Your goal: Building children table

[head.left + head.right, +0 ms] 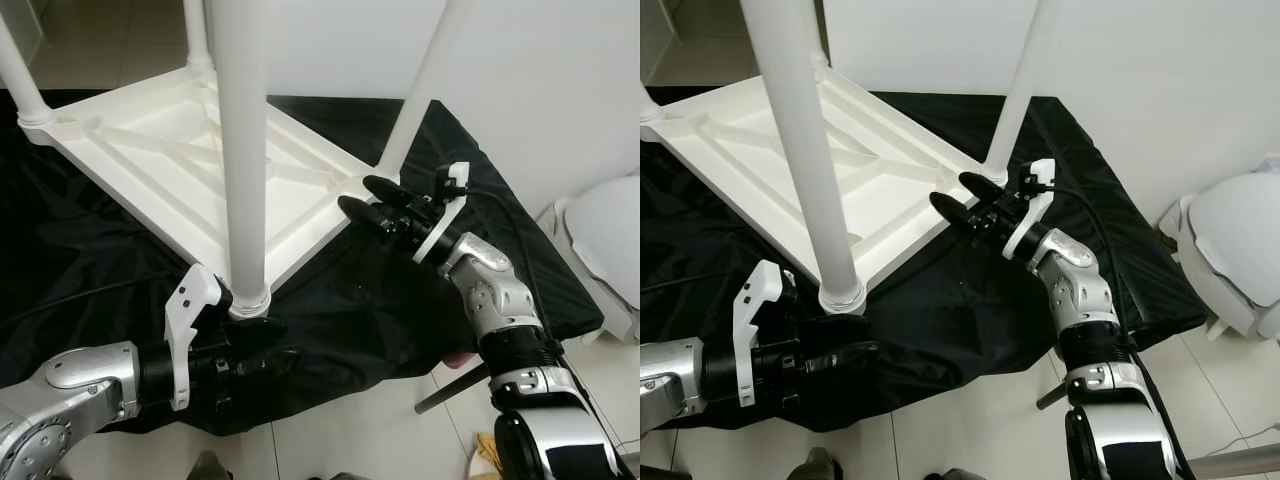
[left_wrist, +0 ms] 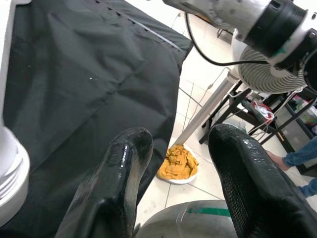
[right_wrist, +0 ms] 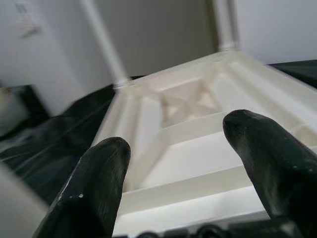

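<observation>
A white plastic children's table [image 1: 150, 140] lies upside down on a black cloth [image 1: 90, 250], its legs pointing up. My left gripper [image 1: 275, 345] is open and held above the cloth, right beside the base of the near leg [image 1: 243, 150], holding nothing. My right gripper [image 1: 358, 194] is open too, its fingertips at the table's right corner, close to the foot of the right leg [image 1: 425, 80]. In the right wrist view the ribbed underside [image 3: 198, 124] shows beyond the fingers [image 3: 94, 188]. The left wrist view has the leg's ringed base [image 2: 10, 173] beside the fingers [image 2: 119, 183].
A white wall runs behind the table. A white fan [image 1: 610, 240] stands on the right, and a grey rod [image 1: 450, 388] lies on the tiled floor near my right arm. A bowl of yellow cloth [image 2: 178, 163] and a person's leg [image 2: 302, 158] are beyond the cloth's edge.
</observation>
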### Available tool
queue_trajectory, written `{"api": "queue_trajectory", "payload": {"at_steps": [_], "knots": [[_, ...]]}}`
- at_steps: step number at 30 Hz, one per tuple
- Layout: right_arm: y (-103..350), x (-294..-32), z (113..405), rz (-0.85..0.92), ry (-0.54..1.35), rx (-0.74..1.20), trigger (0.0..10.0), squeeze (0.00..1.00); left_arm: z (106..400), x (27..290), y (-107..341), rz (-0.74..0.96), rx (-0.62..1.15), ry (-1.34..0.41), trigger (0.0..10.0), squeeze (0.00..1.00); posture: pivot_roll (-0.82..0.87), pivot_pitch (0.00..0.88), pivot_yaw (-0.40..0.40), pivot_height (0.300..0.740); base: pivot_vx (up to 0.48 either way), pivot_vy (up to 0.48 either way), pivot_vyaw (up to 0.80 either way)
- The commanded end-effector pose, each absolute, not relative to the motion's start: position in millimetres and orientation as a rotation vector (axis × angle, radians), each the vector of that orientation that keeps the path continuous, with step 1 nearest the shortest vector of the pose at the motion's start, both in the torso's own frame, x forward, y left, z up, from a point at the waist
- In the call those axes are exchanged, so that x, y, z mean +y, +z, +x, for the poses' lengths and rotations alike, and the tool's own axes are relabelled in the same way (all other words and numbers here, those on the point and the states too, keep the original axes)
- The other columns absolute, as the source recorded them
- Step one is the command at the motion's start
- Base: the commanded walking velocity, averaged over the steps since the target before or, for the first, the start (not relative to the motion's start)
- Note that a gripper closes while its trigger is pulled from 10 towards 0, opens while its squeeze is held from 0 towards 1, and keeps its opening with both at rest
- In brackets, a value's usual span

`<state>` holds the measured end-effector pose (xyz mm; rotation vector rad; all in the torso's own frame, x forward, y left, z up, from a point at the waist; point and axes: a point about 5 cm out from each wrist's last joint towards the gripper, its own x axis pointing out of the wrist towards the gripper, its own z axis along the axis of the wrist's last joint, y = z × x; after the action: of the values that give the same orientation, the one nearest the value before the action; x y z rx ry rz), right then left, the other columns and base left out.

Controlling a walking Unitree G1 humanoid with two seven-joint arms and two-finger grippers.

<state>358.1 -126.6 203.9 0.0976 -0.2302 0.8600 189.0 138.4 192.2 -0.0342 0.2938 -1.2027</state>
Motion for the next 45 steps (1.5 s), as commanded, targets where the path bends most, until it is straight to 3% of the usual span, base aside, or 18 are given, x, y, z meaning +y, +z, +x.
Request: {"api": "queue_trajectory", "payload": {"at_steps": [1, 6, 14, 17, 18, 25, 39, 45], "knots": [[203.2, -125.8, 359.8, 0.075, 0.847, -0.227, 10.0, 0.00, 188.2, 135.6, 192.0, -0.026, 0.290, -1.212, 10.0, 0.00, 0.09, 0.049, -0.108, 0.740, 0.000, 0.000, 0.00], [196.5, -108.2, 362.2, 0.049, 0.837, -0.202, 10.0, 0.00, 188.9, 132.6, 191.8, -0.029, 0.285, -1.216, 10.0, 0.00, 0.09, 0.042, -0.112, 0.740, 0.000, 0.000, 0.00], [187.5, -39.8, 353.2, 0.060, 0.959, -0.163, 10.0, 0.00, 189.6, 123.2, 197.5, -0.031, 0.253, -1.237, 10.0, 0.00, 0.11, 0.059, -0.117, 0.740, 0.000, 0.000, 0.00], [188.0, -33.5, 352.0, 0.065, 0.973, -0.168, 10.0, 0.00, 189.5, 122.5, 198.1, -0.032, 0.250, -1.238, 10.0, 0.00, 0.11, 0.059, -0.117, 0.740, 0.000, 0.000, 0.00], [189.0, -16.1, 348.5, 0.079, 1.006, -0.174, 10.0, 0.00, 189.2, 120.6, 198.9, -0.036, 0.240, -1.237, 10.0, 0.00, 0.11, 0.061, -0.119, 0.740, 0.000, 0.000, 0.00], [196.1, 17.9, 332.5, 0.098, 1.148, -0.214, 10.0, 0.00, 187.7, 116.8, 204.4, -0.039, 0.210, -1.235, 10.0, 0.00, 0.11, 0.079, -0.126, 0.740, 0.000, 0.000, 0.00], [201.1, 40.9, 314.1, 0.122, 1.304, -0.241, 10.0, 0.00, 187.7, 117.1, 207.3, -0.036, 0.192, -1.200, 10.0, 0.00, 0.12, 0.084, -0.136, 0.740, 0.000, 0.000, 0.00], [206.8, 31.0, 319.3, 0.133, 1.254, -0.272, 10.0, 0.00, 208.8, 112.2, 208.3, -0.013, 0.163, -1.001, 10.0, 0.00, 0.11, 0.093, -0.138, 0.740, 0.000, 0.000, 0.00]]}}
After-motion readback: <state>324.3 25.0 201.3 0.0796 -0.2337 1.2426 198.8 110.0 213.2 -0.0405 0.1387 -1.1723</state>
